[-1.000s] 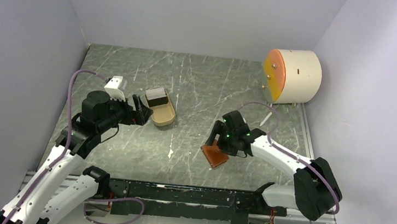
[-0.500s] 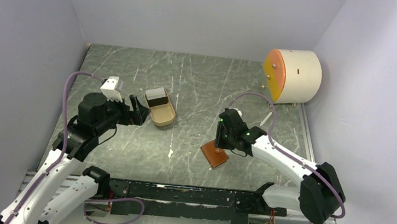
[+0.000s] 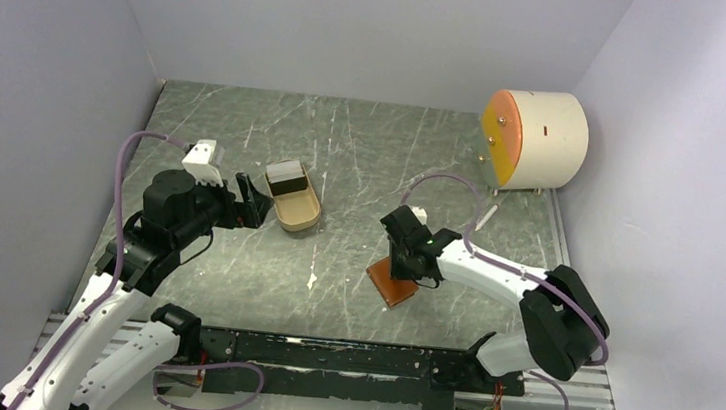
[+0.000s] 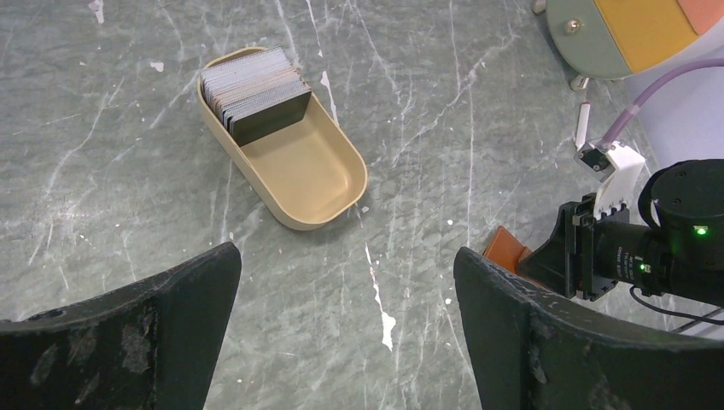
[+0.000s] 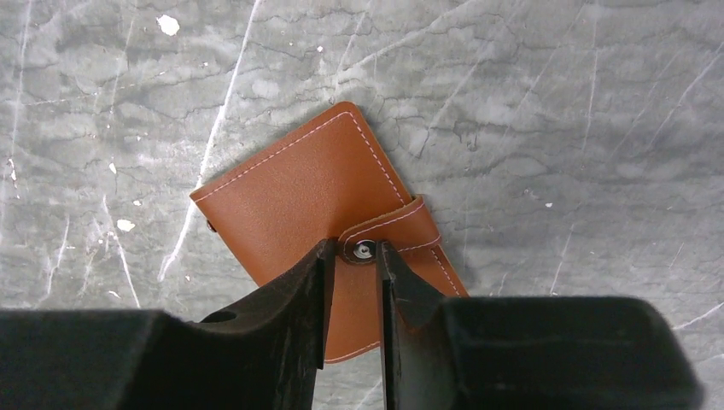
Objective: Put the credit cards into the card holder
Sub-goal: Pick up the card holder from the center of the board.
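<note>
L gripper (image 4: 346, 269) jaws wide, over table (image 4: 478, 111) nr tray (image 4: 362, 183); cards (image 4: 254, 84) stand packed at one end. R gripper (image 5: 354, 256) jaws narrow, nipping snap tab of holder (image 5: 286, 201).

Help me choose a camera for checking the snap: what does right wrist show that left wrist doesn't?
Right wrist only: snap stud between the tips of the right pincer, on the folded card holder. Left wrist only: credit cards standing in the tan tray. Both: the card holder, just a corner in the left view, and the table.
</note>
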`<state>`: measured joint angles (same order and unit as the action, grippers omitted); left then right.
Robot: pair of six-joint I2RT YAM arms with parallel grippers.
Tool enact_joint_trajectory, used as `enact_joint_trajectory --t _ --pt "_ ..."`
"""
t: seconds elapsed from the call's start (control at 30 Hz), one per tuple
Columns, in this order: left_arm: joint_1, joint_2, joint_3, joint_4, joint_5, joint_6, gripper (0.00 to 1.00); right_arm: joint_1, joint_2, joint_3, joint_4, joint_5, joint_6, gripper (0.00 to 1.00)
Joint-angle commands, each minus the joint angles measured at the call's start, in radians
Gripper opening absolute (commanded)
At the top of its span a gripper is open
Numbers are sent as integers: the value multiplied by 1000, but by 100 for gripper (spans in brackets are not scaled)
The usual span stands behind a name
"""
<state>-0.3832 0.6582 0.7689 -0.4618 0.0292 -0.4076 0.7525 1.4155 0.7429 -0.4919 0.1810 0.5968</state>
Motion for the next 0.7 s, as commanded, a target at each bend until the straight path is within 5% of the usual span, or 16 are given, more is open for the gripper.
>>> enact_joint_trajectory --t 0.0,0.37,0.67 --pt "-8 -4 1 -5 -17 8 99 11 33 10 5 48 -10 29" --pt "-7 -3 3 -8 -18 8 99 57 83 43 -32 120 -3 34" --pt "-8 -2 3 -10 -27 0 99 64 71 46 -38 145 27 0"
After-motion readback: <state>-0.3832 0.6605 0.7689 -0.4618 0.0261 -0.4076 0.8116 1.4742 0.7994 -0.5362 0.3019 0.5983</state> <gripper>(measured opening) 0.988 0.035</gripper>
